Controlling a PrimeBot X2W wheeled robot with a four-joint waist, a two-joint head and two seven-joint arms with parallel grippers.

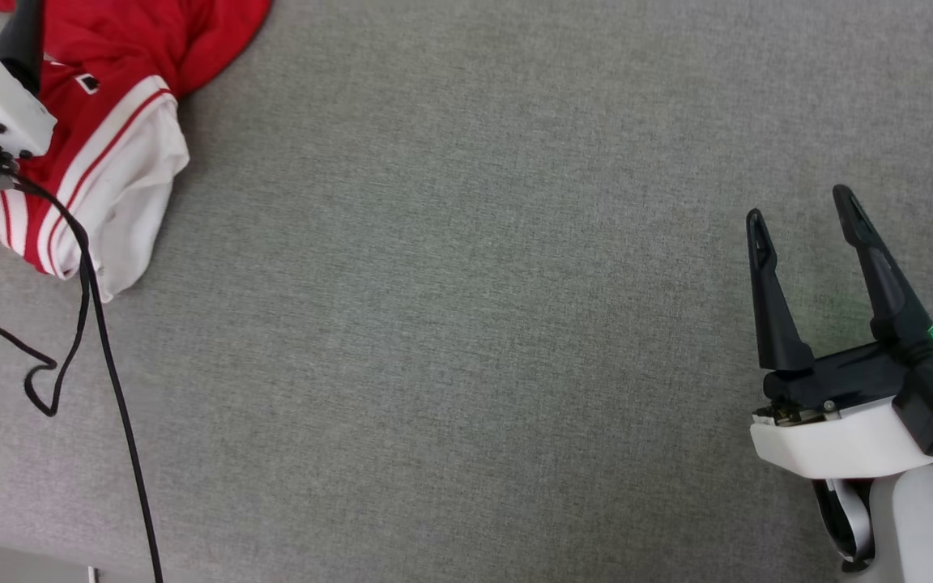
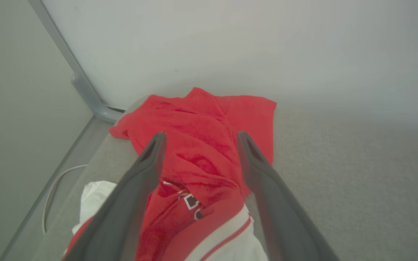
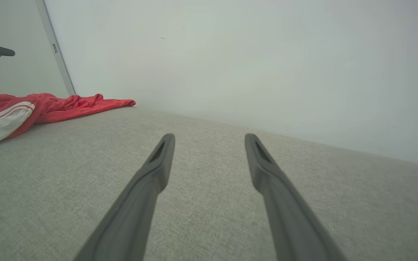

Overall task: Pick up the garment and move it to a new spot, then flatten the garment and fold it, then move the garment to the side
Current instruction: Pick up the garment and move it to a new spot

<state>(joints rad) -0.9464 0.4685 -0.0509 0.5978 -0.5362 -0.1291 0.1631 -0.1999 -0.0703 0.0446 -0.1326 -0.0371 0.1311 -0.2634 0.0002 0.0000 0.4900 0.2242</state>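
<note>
At the far left, your left tool [image 2: 200, 137] hangs just above the garment [image 1: 110, 105] with its fingers spread wide and nothing between them. The red shirt lies bunched in the far left corner of the grey tabletop [image 1: 466, 324], close to the metal frame post [image 2: 85, 90]. One white sleeve [image 1: 138, 186] with striped trim spills toward you.

Watch the heap itself. It is crumpled in several layers, so a pinch here may catch only the top fold, or a whole wad, and the shirt would likely come up twisted instead of hanging free.

A black cable [image 1: 102, 340] droops from the left arm and loops over the tabletop just beside the sleeve. If you sweep the arm inward, it could snag the cloth or drag across it.

The edge is close on that side, so a slipped grip might push fabric off it.

The middle of the tabletop is bare, a likely new spot.

At the far right, your right tool [image 1: 798, 204] hovers over bare tabletop, fully spread and empty. It is well apart from the shirt and too far to steady it.
</note>
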